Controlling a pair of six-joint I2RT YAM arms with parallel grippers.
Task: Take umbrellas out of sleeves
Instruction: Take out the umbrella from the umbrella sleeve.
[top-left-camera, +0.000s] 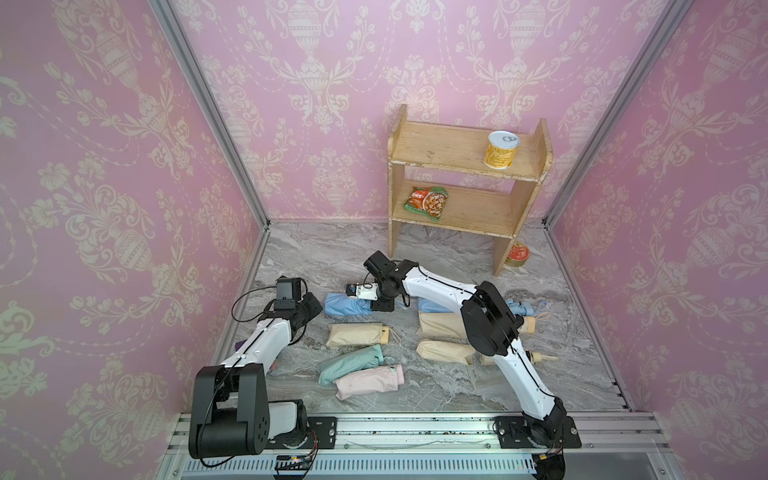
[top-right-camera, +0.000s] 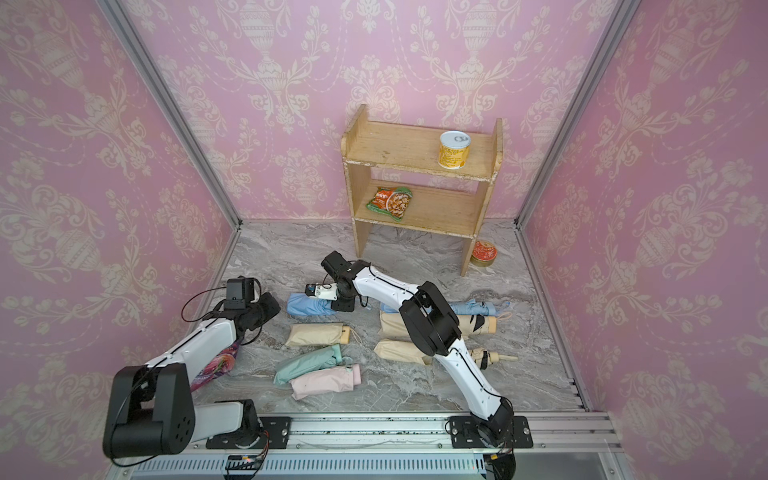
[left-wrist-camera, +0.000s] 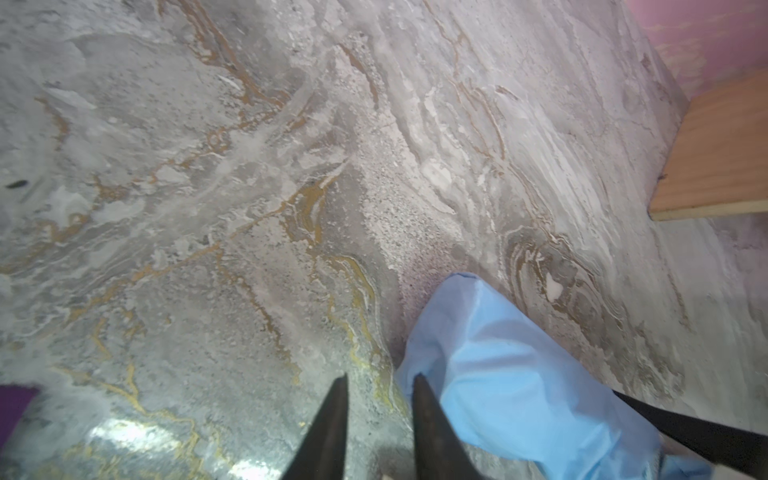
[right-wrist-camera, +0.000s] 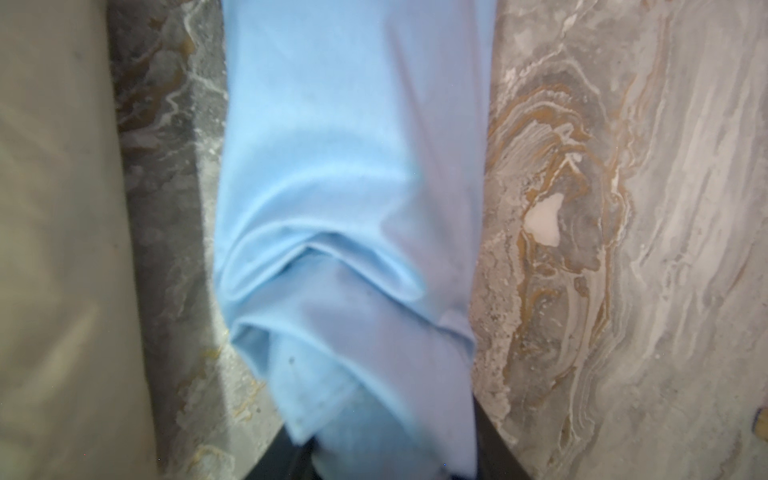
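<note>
Nearest my base, at 6 o'clock on the marble table (top-left-camera: 415, 399), a pale pink sleeve (top-left-camera: 368, 381) and a mint sleeve (top-left-camera: 349, 363) lie touching, both bulging full. Just beyond, a cream sleeve (top-left-camera: 355, 334) shows a handle at its 3 o'clock mouth. Toward 3 o'clock, another cream sleeve (top-left-camera: 442, 351) and a third cream sleeve (top-left-camera: 438, 325) lie partly under my right arm, umbrellas sticking out. At centre my right gripper (top-left-camera: 381, 306) is clamped across the 3 o'clock end of the stuffed light blue sleeve (top-left-camera: 345, 303). My left gripper (left-wrist-camera: 381, 380) is moving just off its 9 o'clock end, fingers apart, empty. Farthest, at 1 o'clock, the wooden shelf (top-left-camera: 436, 153) holds a yellow can (top-left-camera: 502, 149) above and a snack packet (top-left-camera: 426, 203) below.
</note>
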